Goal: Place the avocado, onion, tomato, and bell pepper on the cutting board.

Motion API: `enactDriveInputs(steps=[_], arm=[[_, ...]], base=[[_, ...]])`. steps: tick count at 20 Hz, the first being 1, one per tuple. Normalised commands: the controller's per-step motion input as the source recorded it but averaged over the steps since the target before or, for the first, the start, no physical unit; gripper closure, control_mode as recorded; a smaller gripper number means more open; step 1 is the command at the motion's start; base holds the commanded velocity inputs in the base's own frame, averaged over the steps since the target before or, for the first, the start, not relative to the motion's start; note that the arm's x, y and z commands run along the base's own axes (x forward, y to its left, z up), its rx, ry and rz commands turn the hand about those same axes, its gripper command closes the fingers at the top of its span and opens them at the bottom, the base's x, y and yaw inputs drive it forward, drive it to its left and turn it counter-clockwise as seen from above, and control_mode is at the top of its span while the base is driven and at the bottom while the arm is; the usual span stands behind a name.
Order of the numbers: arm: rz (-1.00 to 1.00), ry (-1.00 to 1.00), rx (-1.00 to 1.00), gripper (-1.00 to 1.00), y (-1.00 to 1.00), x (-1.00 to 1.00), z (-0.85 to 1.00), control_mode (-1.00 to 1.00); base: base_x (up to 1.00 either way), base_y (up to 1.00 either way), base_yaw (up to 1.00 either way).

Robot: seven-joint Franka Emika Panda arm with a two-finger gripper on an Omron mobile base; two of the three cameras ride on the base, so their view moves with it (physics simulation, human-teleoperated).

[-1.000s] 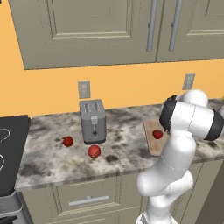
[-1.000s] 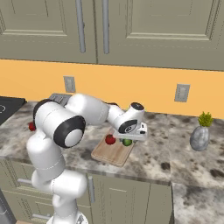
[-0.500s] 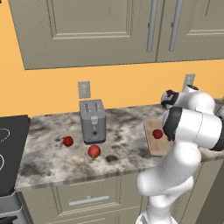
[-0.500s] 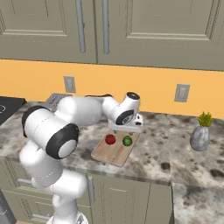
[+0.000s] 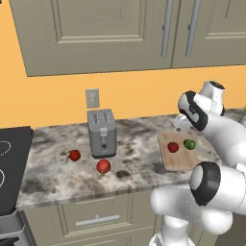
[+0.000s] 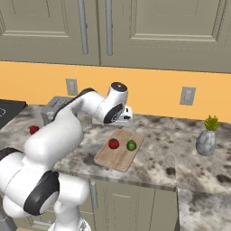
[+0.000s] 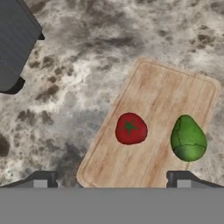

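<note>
Green avocado [image 7: 188, 139] on cutting board [image 7: 173, 100] — below tool [image 7: 111, 178], fingers spread wide, empty.

This is a home kitchen, rendered: a speckled stone counter [image 5: 139, 163] runs along an orange wall beneath olive-grey upper cabinets [image 5: 115, 33] with bar handles, with matching drawers below the counter. On the counter stands a grey toaster [image 5: 102, 133], with a black stovetop [image 5: 12, 163] to its left and a wooden cutting board [image 5: 178, 153] carrying produce to its right. A wall outlet [image 5: 92, 98] sits just above the toaster, and a small potted plant [image 6: 206, 137] stands on the counter well right of the toaster.
</note>
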Motion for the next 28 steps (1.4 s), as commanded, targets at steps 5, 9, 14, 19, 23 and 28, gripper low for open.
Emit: enactDriveInputs(steps=[5,9,14,19,23,28], arm=[[0.0,-0.22,-0.06,-1.0,0.76,-0.83,0.6,-1.0],[0.0,-0.14,-0.19,-1.0,0.81,-0.77,0.43,-1.0],[0.0,-0.08,-0.17,-1.0,0.78,-0.72,0.36,-1.0],[-0.03,-0.03,-0.04,-1.0,0.74,-0.61,0.31,-1.0],[-0.03,0.08,0.03,-1.0,0.7,-0.26,0.36,-1.0],[0.0,0.02,0.0,-1.0,0.52,0.0,0.13,-1.0]], base=[[0.0,0.0,0.0],[0.0,0.0,0.0],[0.0,0.0,0.0],[0.0,0.0,0.0],[0.0,0.0,0.0],[0.0,0.0,0.0]])
